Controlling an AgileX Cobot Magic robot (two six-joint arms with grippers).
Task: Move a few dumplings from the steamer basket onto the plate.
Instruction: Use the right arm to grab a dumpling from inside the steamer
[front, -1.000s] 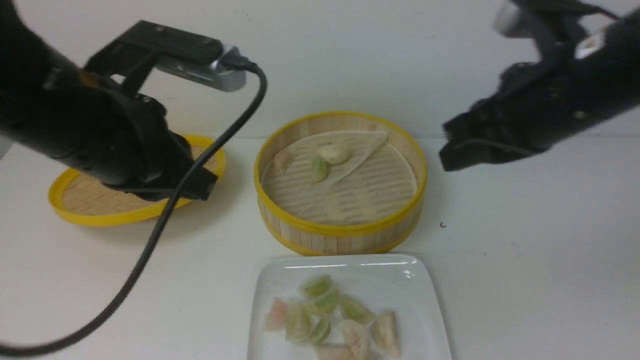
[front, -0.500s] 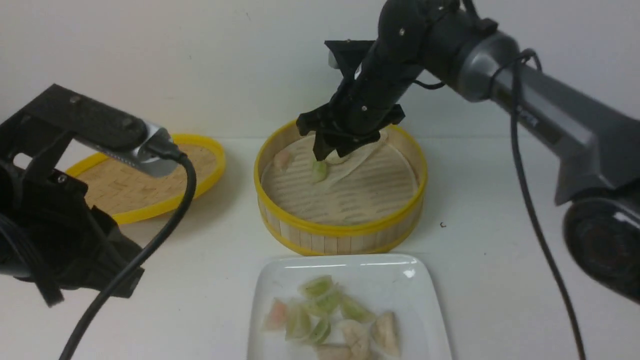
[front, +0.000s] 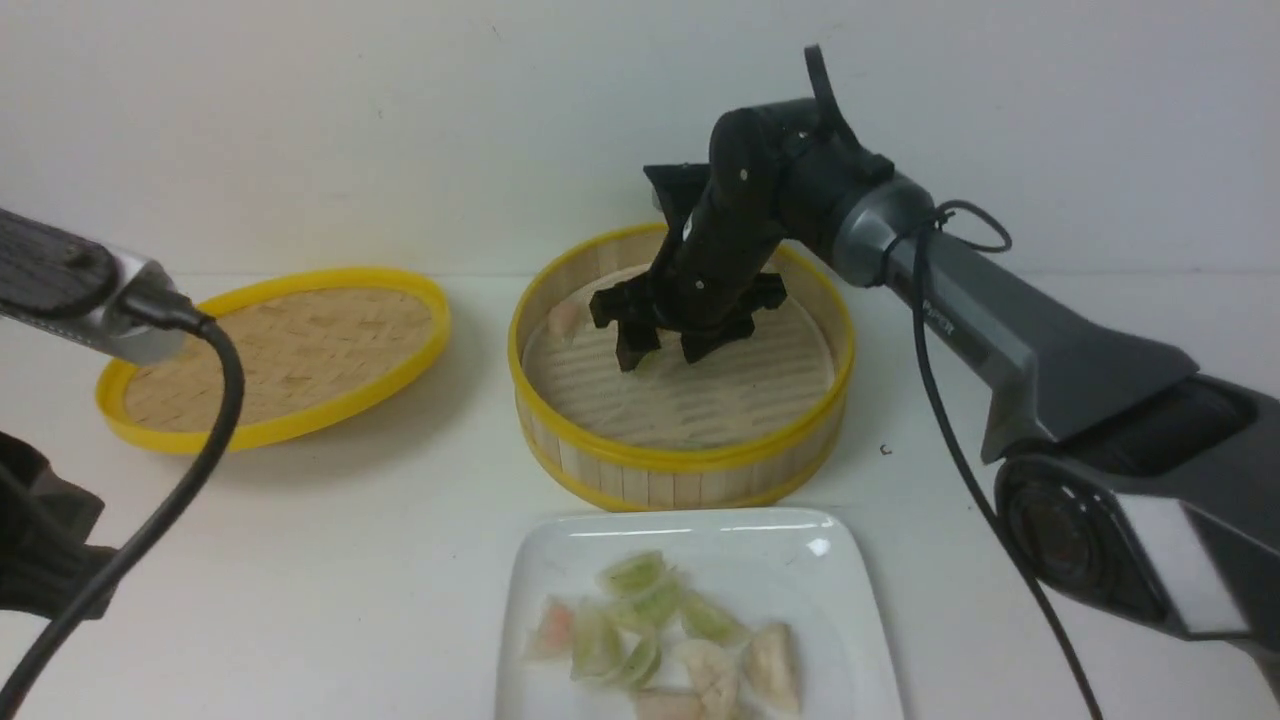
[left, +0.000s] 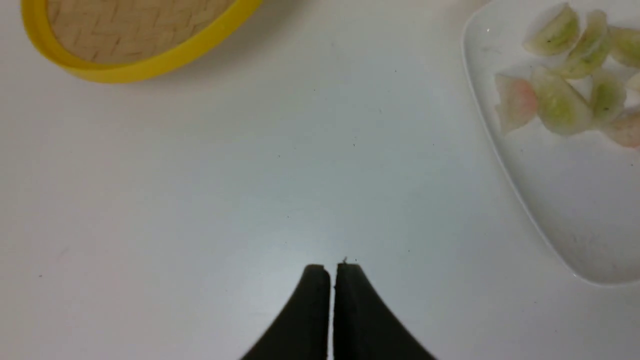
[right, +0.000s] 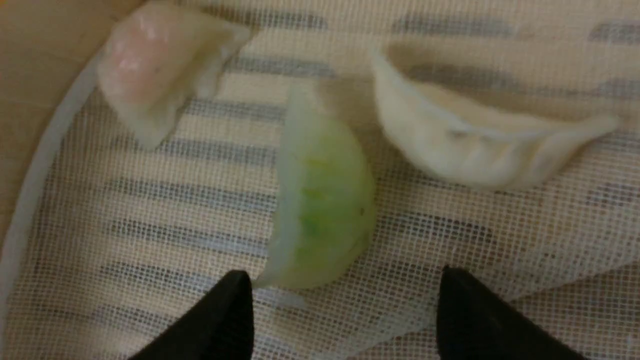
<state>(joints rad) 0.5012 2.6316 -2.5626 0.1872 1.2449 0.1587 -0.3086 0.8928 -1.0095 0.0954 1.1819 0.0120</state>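
The steamer basket (front: 680, 462) stands mid-table with a whitish mesh liner (right: 150, 240). Inside lie three dumplings: a green one (right: 320, 200), a pinkish one (right: 150, 65) and a cream one (right: 475, 145). My right gripper (front: 662, 352) is lowered into the basket, open and empty. In the right wrist view (right: 345, 277) its jaws straddle the near end of the green dumpling, one fingertip (right: 235, 300) almost touching it. The white plate (front: 700, 528) in front holds several dumplings (front: 660, 630). My left gripper (left: 332, 267) is shut and empty over bare table, left of the plate (left: 525, 200).
The flat yellow-rimmed woven lid (front: 275, 350) lies left of the basket and shows in the left wrist view (left: 150, 65). The left arm's black cable (front: 170, 500) hangs at the front left. The right arm (front: 1000, 330) reaches in from the right. A white wall stands behind.
My right arm has swung in from the right and lowered its open gripper into the basket over the green dumpling. My left arm has drawn back to the front left.
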